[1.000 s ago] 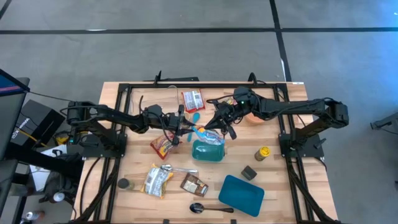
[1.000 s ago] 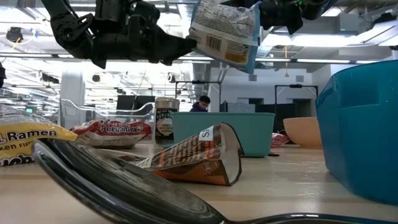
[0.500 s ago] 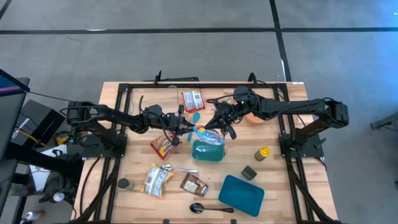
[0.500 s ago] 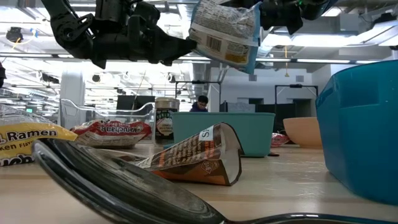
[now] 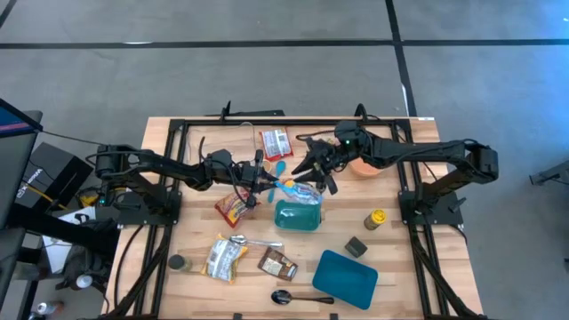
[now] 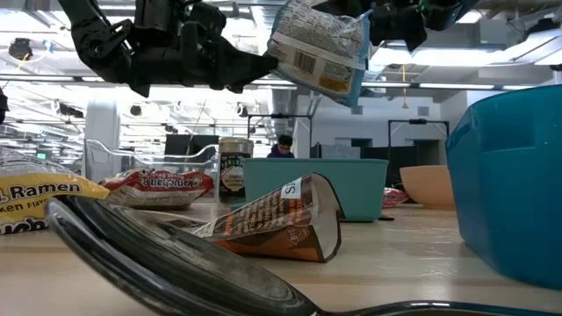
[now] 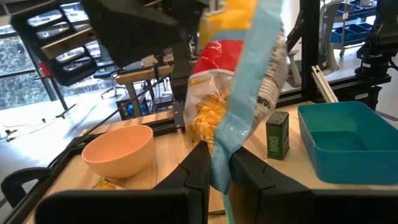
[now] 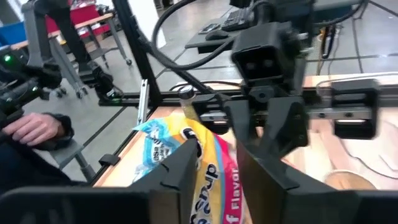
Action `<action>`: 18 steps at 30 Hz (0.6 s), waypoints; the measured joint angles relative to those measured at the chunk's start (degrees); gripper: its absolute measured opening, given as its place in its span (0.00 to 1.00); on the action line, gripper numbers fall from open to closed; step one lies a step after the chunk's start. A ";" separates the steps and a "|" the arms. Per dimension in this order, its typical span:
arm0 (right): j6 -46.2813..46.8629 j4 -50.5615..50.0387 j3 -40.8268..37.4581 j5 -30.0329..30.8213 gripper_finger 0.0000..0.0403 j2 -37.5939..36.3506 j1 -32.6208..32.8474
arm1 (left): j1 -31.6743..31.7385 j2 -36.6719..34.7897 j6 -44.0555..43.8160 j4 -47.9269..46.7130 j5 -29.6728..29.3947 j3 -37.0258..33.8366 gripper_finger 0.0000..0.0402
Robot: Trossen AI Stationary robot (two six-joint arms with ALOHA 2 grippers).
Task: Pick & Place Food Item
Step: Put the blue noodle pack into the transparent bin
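Now, left gripper (image 7: 214,163): clamped on snack bag (image 7: 239,93) edge.
Right gripper (image 8: 214,158): fingers apart, astride bag's other end, above teal bin (image 5: 297,216).

Above mid-counter (image 5: 391,267), the left end effector (image 5: 271,185) and right end effector (image 5: 313,169) meet at a snack bag (image 5: 298,189) held over a bin (image 5: 298,216). A packet (image 5: 276,142) lies behind them, a bowl (image 5: 363,165) to the right, another packet (image 5: 233,210) to the left. Nearer the front lie a ramen pack (image 5: 223,256), pouch (image 5: 277,263), tray (image 5: 345,277), spoon (image 5: 300,299) and jar (image 5: 180,263).
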 joint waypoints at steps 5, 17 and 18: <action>0.83 -2.71 0.04 0.02 0.35 -1.86 -2.39 | 0.00 0.00 -0.19 0.00 -1.16 0.00 0.07; 0.29 -9.57 0.00 0.11 0.35 -6.00 -3.56 | 0.00 0.00 -0.47 0.17 -4.34 0.00 0.07; 0.23 -10.35 0.00 0.15 0.34 -6.19 -3.56 | 0.00 0.00 -0.47 0.37 -5.08 0.00 0.07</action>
